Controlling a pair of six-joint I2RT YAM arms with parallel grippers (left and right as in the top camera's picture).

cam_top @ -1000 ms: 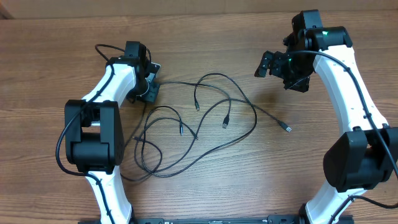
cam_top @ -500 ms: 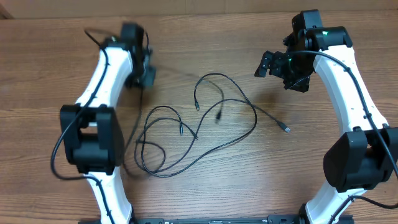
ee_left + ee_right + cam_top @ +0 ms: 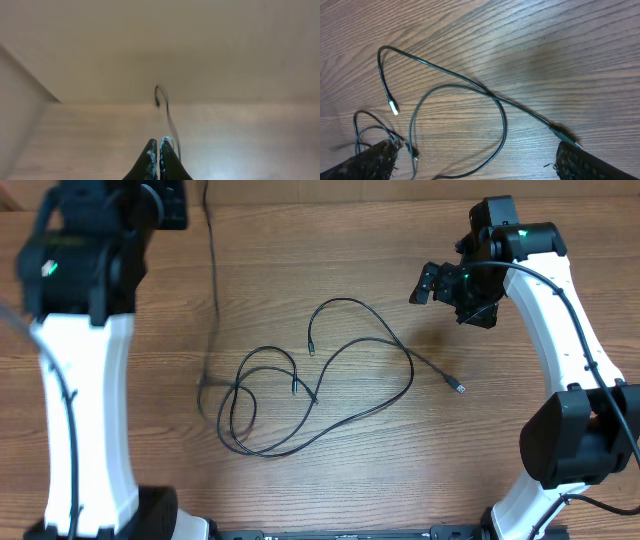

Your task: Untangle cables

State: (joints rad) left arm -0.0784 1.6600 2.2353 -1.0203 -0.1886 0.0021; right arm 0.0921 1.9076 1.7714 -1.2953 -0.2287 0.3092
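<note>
Left gripper (image 3: pixel 159 143): shut on one strand, held high above the table (image 3: pixel 330 490).
Cables (image 3: pixel 313 394): loose, looped and crossed mid-table; one strand (image 3: pixel 214 270) hanging from the left grip.
Handling: light, limp, likely slippery; best pinched near a plug (image 3: pixel 460 387).
Right gripper (image 3: pixel 452 292): wide open, empty, right of the cables.
Views: pinch seen only from left wrist; whole layout only from overhead.
</note>
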